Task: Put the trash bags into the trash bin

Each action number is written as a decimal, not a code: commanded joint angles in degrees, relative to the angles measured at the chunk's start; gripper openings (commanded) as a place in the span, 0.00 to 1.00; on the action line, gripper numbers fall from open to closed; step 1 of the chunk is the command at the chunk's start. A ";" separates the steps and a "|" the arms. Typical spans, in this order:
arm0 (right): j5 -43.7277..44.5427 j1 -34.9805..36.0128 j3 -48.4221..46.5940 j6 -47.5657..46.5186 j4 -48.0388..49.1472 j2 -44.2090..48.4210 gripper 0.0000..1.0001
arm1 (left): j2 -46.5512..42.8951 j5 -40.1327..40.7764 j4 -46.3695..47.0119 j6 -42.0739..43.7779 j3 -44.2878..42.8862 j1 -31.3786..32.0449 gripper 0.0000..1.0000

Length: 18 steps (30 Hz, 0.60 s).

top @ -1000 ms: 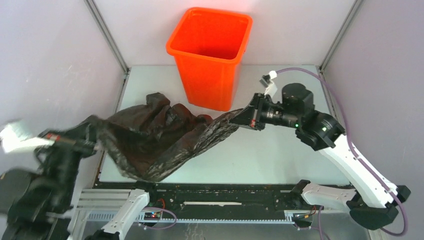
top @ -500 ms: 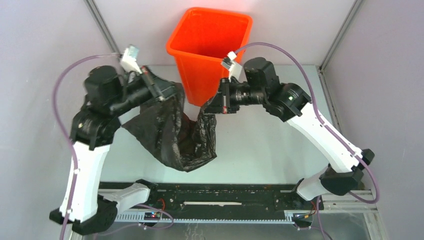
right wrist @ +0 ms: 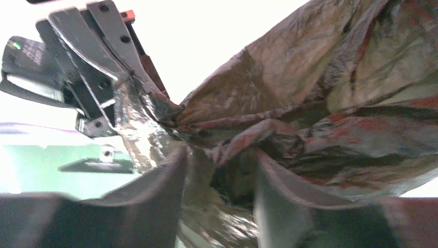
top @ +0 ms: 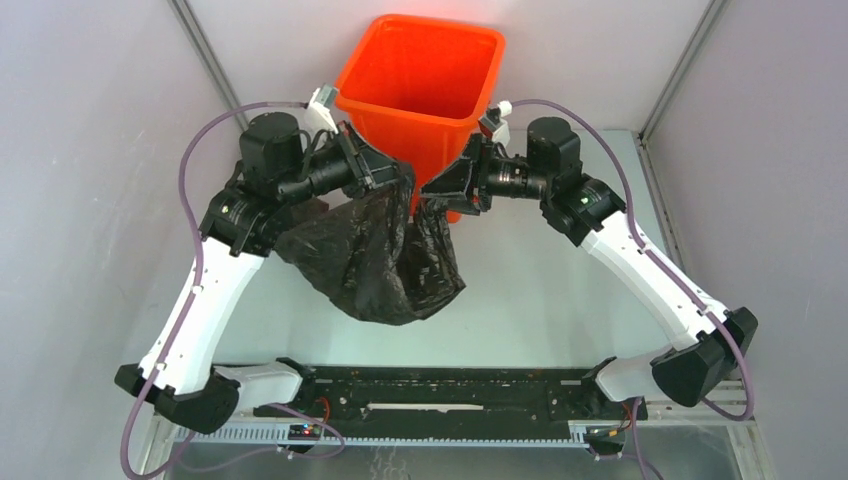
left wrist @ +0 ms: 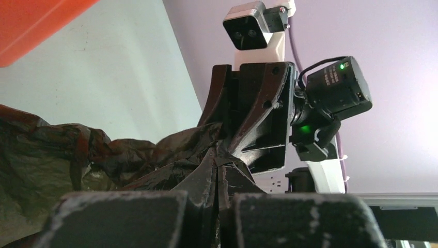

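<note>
In front of the trash bin (top: 420,70) | trash bag (top: 385,260) hung sagging between both arms, outside the bin | left gripper (top: 398,174) pressed tight on the film | right gripper (top: 430,190) jaws parted (film loose between them) | step: carry-over; next move likely needs lifting the bag above the bin's opening.

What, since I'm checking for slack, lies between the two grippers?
Bunched bag film bridges left gripper and right gripper, hanging before the bin; the top view shows it.

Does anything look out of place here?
Yes. The trash bag hangs in front of the trash bin, none of it inside. The left gripper pinches its film; the right gripper has parted fingers around it.
</note>
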State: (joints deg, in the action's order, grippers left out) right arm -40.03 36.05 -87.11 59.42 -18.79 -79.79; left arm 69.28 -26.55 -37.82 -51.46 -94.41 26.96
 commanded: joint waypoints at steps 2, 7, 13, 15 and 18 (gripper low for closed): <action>-1.63 -1.40 2.98 11.32 12.66 4.89 0.68 | 0.89 -0.27 6.51 -4.40 2.95 0.20 0.00; 2.58 1.13 4.15 9.94 10.67 6.28 0.81 | 1.49 -0.56 9.17 -7.01 5.52 0.28 0.00; 14.35 6.76 -0.25 0.27 -3.05 6.66 0.88 | 2.27 0.26 9.87 -8.96 5.20 1.49 0.00; 19.84 9.04 -2.56 -2.63 -7.46 5.74 0.89 | 2.60 0.41 9.83 -9.32 4.87 2.25 0.00; 27.89 12.49 -6.97 -4.39 -13.25 3.81 0.91 | 2.79 0.94 9.87 -9.52 4.94 3.42 0.00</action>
State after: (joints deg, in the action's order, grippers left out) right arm -25.56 44.84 -87.68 60.86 -22.72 -74.50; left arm 71.81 -25.93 -30.48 -59.64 -88.90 28.80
